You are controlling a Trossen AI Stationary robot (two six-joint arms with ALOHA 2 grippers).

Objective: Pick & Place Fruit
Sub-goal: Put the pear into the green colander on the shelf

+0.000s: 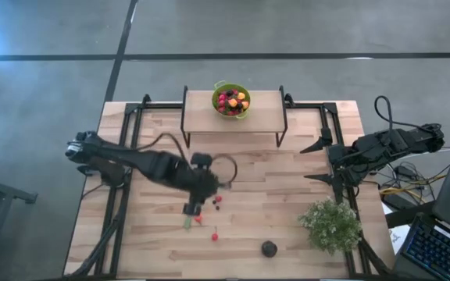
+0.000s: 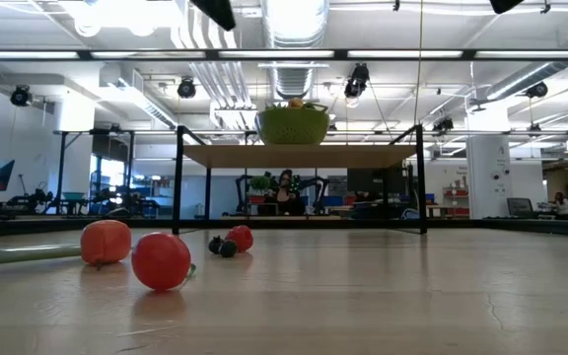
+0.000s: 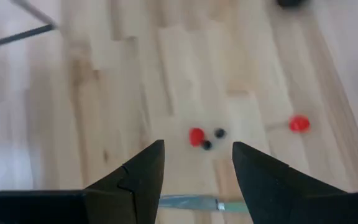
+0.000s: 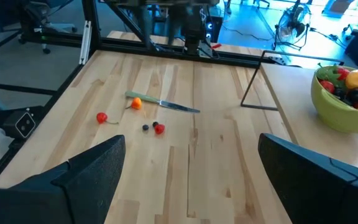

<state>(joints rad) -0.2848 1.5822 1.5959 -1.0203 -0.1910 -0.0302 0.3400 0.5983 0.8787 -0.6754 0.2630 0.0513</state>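
Loose fruit lies on the wooden table: a red berry (image 3: 196,136) with two small dark berries (image 3: 219,132) beside it, another red berry (image 3: 299,123), an orange piece (image 4: 136,103) and a bigger dark round fruit (image 1: 269,249) near the front edge. More fruit fills a green bowl (image 1: 231,101) on the far shelf. My left gripper (image 3: 197,147) hovers open above the red and dark berries, pointing steeply down, touching nothing. My right gripper (image 4: 191,143) waits open and raised at the table's right side.
A slim green-handled knife (image 4: 163,104) lies beside the orange piece. A bushy pale-green plant (image 1: 330,225) stands at the near right. The black-framed wooden shelf (image 1: 264,109) spans the far middle. Bare wood lies between the berries and the plant.
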